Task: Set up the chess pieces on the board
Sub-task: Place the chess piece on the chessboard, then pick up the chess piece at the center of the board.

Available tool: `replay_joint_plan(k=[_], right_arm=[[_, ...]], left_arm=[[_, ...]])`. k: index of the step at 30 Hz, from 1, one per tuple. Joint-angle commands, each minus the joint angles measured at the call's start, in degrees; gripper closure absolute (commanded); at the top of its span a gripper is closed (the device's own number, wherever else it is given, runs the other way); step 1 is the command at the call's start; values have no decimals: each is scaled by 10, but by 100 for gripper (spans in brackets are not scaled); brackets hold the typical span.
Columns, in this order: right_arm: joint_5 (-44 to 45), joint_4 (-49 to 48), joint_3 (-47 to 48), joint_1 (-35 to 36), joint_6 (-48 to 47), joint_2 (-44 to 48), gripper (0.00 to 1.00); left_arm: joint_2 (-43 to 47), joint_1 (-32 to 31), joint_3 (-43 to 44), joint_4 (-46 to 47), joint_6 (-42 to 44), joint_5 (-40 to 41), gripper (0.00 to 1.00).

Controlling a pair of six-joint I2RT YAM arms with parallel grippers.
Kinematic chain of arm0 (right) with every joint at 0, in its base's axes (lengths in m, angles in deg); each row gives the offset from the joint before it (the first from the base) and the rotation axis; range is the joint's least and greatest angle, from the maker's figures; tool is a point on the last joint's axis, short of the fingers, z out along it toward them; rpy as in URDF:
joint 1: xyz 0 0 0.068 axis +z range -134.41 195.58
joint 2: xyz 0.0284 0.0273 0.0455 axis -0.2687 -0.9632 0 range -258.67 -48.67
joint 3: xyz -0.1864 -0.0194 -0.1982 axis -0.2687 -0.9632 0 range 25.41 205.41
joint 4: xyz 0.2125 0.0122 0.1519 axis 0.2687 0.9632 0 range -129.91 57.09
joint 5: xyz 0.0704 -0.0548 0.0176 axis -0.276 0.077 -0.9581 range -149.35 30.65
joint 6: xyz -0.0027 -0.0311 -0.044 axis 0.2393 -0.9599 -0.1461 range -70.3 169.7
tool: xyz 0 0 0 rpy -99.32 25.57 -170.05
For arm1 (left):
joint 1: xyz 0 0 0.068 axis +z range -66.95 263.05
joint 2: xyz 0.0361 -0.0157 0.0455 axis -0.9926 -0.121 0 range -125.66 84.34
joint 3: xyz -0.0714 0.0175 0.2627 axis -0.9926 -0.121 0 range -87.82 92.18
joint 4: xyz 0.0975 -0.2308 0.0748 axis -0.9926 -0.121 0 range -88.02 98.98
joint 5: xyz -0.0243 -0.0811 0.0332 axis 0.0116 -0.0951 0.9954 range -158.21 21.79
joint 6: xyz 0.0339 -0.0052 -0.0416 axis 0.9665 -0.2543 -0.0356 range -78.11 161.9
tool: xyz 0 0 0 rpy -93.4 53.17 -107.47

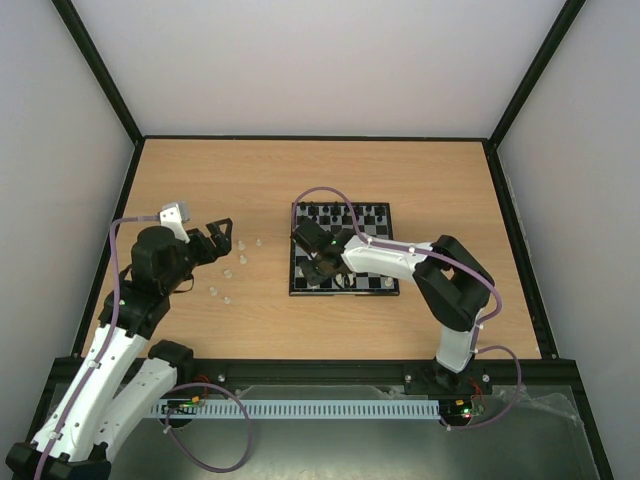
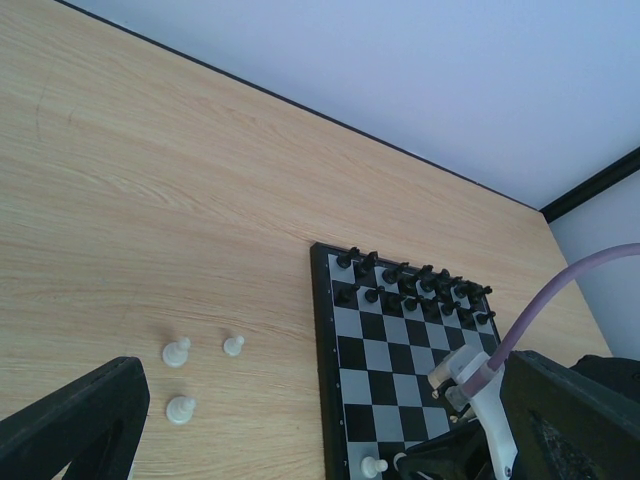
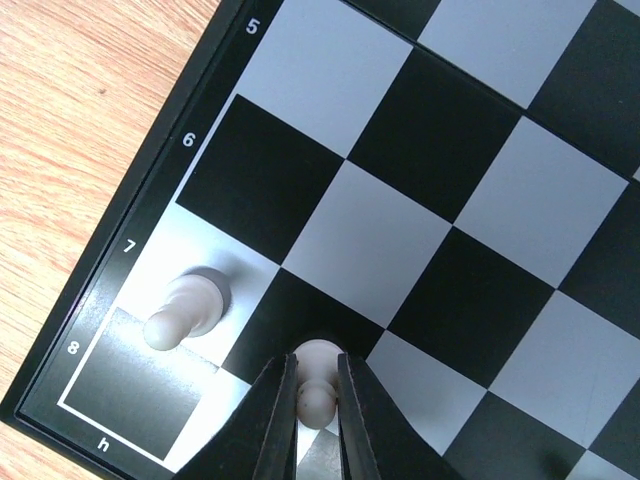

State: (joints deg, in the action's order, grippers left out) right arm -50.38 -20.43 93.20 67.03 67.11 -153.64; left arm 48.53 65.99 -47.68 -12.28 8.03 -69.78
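The board (image 1: 342, 292) lies at mid-table with black chessmen (image 1: 345, 215) along its far rows. My right gripper (image 3: 318, 360) is shut on a white pawn (image 3: 318, 398) that stands on a black square near the board's corner. Another white pawn (image 3: 190, 305) stands one square to its left, on the pale h7 square. Several loose white chess pieces (image 1: 240, 258) are scattered on the wood left of the board; three show in the left wrist view (image 2: 176, 351). My left gripper (image 1: 215, 240) hovers beside them, open and holding nothing.
In the left wrist view the right arm's white wrist and purple cable (image 2: 480, 385) hang over the board's near half (image 2: 385, 345). Black chessmen (image 2: 415, 285) fill its two far rows. A black frame and pale walls enclose the table (image 1: 420, 180).
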Motion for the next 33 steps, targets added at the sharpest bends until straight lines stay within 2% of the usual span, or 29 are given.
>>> replay_joint_plan(k=[1,4,13,23,27,33], right_arm=[[-12,9,9,-2,3,-12,86],[-11,7,5,-1,3,-4,77],[9,2,-4,-2,8,63,65],[-11,9,17,21,-5,94,62],[-25,10,50,63,-18,66,62],[-103,-11,118,109,-13,-9,65]], left_arm=[[1,3,-8,10,0,-4,0],[2,2,-7,10,1,-4,0],[5,2,1,8,-2,-2,1],[19,3,37,-7,2,14,0],[48,3,57,-14,-4,15,1],[104,2,110,-37,-14,19,0]])
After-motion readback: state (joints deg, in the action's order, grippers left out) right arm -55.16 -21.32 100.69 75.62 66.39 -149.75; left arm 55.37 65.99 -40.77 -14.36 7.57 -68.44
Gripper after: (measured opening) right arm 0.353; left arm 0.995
